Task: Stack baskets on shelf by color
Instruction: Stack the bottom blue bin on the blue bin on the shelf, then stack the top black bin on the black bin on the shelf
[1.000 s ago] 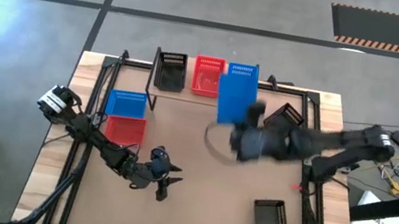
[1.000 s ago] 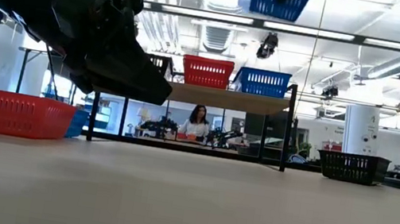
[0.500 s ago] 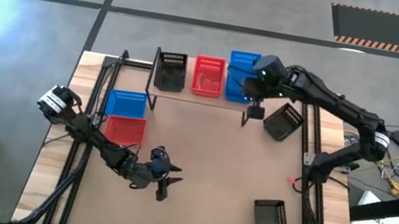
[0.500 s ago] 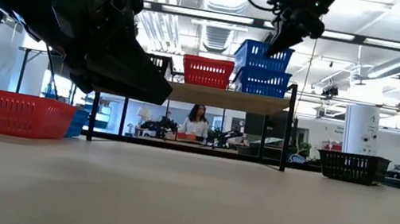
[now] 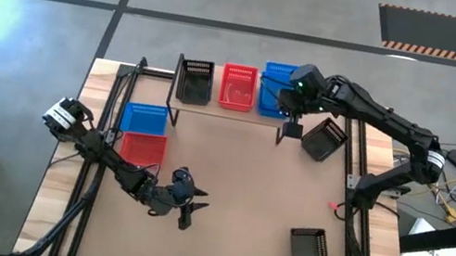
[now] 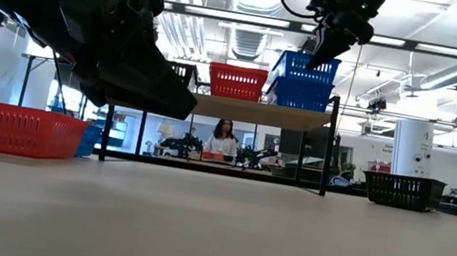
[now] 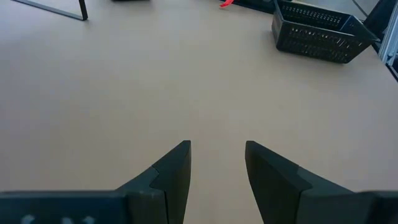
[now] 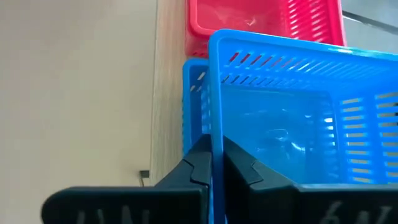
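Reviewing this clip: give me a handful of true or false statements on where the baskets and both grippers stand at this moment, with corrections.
1. The right gripper is shut on the wall of the upper blue basket over the shelf. True.
2. A red basket sits on the shelf between a black basket and the blue ones. True.
3. The left gripper holds a red basket. False: it is open and empty over bare tabletop.
4. No baskets remain on the table. False: a blue basket, a red one and two black ones are there.
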Robot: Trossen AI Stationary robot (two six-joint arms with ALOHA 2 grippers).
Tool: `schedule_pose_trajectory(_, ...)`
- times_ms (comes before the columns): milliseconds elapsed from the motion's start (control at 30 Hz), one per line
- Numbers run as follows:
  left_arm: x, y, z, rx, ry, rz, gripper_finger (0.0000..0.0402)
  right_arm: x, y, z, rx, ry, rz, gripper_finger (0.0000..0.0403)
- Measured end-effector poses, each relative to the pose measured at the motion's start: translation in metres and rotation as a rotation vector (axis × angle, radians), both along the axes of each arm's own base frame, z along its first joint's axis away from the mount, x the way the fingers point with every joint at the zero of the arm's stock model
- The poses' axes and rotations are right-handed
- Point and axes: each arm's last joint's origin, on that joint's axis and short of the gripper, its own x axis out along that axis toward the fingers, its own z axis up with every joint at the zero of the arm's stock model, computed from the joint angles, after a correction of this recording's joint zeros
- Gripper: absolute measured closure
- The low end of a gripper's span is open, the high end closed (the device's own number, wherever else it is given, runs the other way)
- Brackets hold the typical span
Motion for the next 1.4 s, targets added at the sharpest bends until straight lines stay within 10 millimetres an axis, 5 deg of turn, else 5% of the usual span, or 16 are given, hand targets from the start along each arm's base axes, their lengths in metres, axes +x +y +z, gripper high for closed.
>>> schedule_pose_trajectory(433, 0.000, 0.000, 0.000, 0.000, 0.000, 0.000, 0.0265, -0.002, 0.002, 0.006, 0.022, -0.062, -0.070, 0.0291)
schedule_pose_trajectory(600, 0.000, 0.000, 0.000, -0.001, 0.000, 0.000, 0.0265, -0.004, 0.016, 0.010, 0.092, -0.111, -0.143, 0.0284)
schedule_pose_trajectory(700, 0.000, 0.000, 0.000, -0.004, 0.000, 0.002, 0.0265, -0.001, 0.045, 0.007, 0.131, -0.115, -0.086, 0.0297)
schedule_pose_trajectory(867, 0.000, 0.000, 0.000, -0.004, 0.000, 0.002, 0.0265, 0.001, 0.120, -0.014, 0.095, -0.058, -0.029, 0.0327)
schedule_pose_trajectory(1067, 0.000, 0.000, 0.000, -0.001, 0.000, 0.001, 0.0265, -0.030, 0.194, -0.059, -0.025, 0.009, -0.024, 0.0358)
schedule_pose_trajectory(1200, 0.000, 0.000, 0.000, 0.001, 0.000, 0.000, 0.0265, -0.062, 0.188, -0.087, 0.021, 0.040, -0.219, 0.0373)
schedule_pose_trajectory(1400, 0.001, 0.001, 0.001, 0.037, 0.001, -0.014, 0.0265, -0.100, 0.148, -0.122, 0.092, 0.046, -0.575, 0.0365)
